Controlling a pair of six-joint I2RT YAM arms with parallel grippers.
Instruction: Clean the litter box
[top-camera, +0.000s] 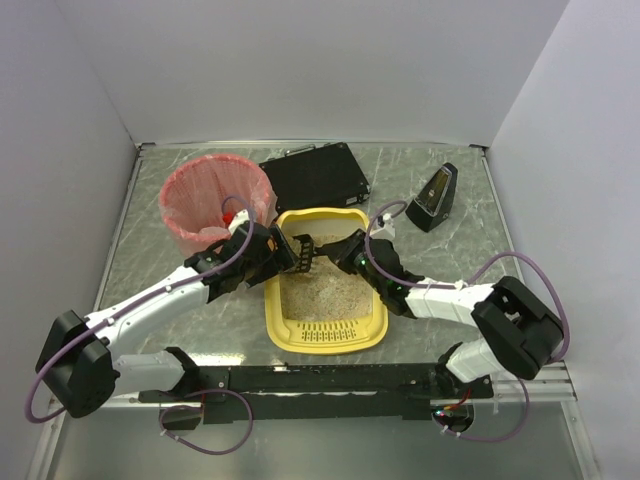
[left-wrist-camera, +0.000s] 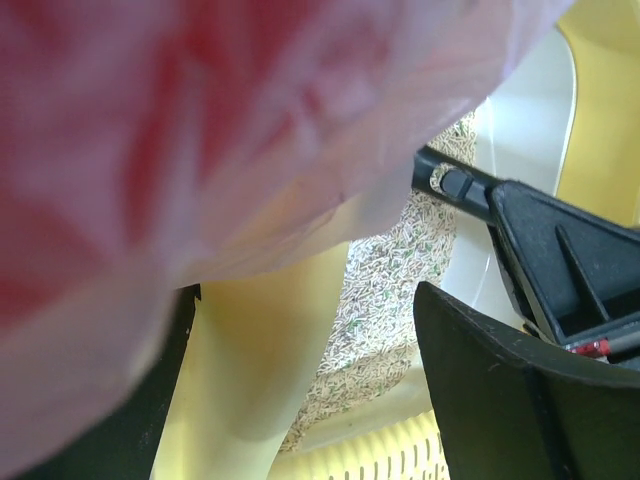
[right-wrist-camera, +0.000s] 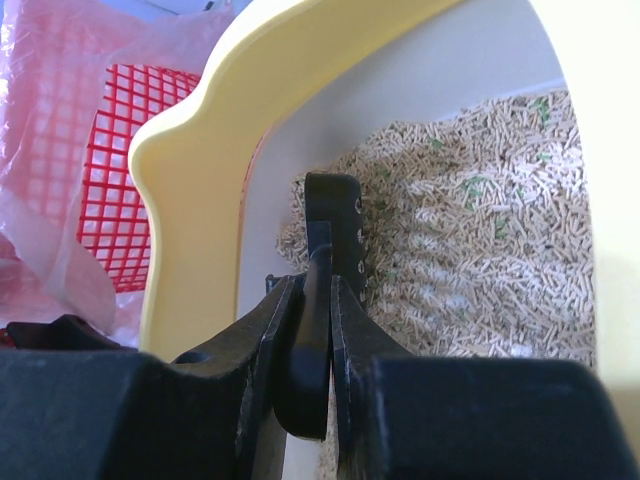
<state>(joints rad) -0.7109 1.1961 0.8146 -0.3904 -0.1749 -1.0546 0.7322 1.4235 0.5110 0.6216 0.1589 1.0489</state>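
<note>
The yellow litter box (top-camera: 372, 318) lies mid-table with beige pellet litter (top-camera: 325, 290) and a slotted strip at its near end. My right gripper (top-camera: 335, 252) is shut on the handle of a black slotted scoop (top-camera: 303, 252) at the far left of the box. In the right wrist view the scoop (right-wrist-camera: 335, 225) stands edge-on over the litter (right-wrist-camera: 480, 250), clamped in the gripper (right-wrist-camera: 315, 300). My left gripper (top-camera: 272, 250) is at the box's left rim. In the left wrist view it (left-wrist-camera: 300, 400) is open, with the yellow rim (left-wrist-camera: 250, 370) between its jaws.
A round bin with a pink liner (top-camera: 215, 205) stands just left of the box; its liner fills the top of the left wrist view (left-wrist-camera: 200, 130). A flat black case (top-camera: 315, 178) lies behind the box. A black wedge-shaped object (top-camera: 435, 197) stands at the back right.
</note>
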